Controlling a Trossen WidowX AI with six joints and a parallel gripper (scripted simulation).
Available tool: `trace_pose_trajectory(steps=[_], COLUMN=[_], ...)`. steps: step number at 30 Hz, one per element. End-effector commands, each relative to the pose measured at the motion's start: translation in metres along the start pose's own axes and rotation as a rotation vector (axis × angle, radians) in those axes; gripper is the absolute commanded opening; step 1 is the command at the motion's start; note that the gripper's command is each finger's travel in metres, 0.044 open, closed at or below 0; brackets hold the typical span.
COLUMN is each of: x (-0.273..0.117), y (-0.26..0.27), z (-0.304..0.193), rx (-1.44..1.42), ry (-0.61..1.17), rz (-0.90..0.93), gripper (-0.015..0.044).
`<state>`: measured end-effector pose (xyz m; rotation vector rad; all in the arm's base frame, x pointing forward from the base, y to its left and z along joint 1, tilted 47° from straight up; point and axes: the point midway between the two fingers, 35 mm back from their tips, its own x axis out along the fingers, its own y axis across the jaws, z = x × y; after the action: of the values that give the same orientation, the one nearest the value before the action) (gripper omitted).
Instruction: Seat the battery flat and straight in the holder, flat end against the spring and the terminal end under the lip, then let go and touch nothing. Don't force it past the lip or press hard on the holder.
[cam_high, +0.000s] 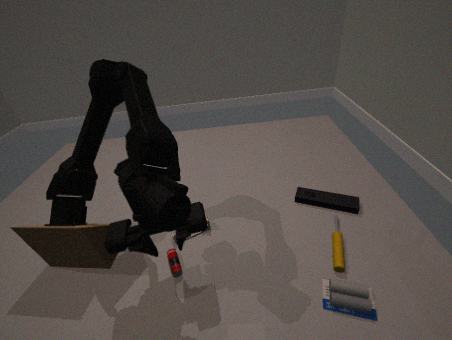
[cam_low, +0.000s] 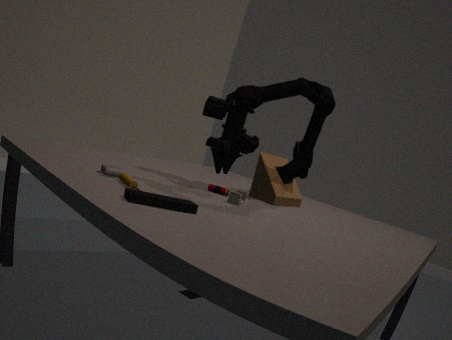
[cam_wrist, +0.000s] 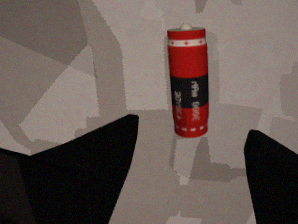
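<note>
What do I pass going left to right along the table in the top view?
Wooden wedge → open gripper above the table → red and black battery lying loose → black bar → yellow-handled screwdriver → pack of grey cylinders. The holder is mostly hidden behind the gripper, so I leave it out.

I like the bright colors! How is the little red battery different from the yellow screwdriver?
The battery is red with a black band; the screwdriver has a yellow handle and a thin pale shaft. The battery is short and stubby, the screwdriver longer and slimmer. The battery lies below the open fingers, the screwdriver far off. Both lie flat on the table.
</note>
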<state>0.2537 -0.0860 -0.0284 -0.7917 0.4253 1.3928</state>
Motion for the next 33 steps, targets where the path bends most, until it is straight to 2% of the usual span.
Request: trace_pose_trajectory(steps=[1, 9, 33], x=[0.009, 0.01, 0.049], y=[0.001, 0.001, 0.001], z=[0.005, 0.005, 0.006], rx=[-0.188, -0.188, -0.187], ry=[-0.009, -0.009, -0.009], rz=[-0.004, -0.004, -0.005], gripper=[0.0234, 0.0234, 0.0234])
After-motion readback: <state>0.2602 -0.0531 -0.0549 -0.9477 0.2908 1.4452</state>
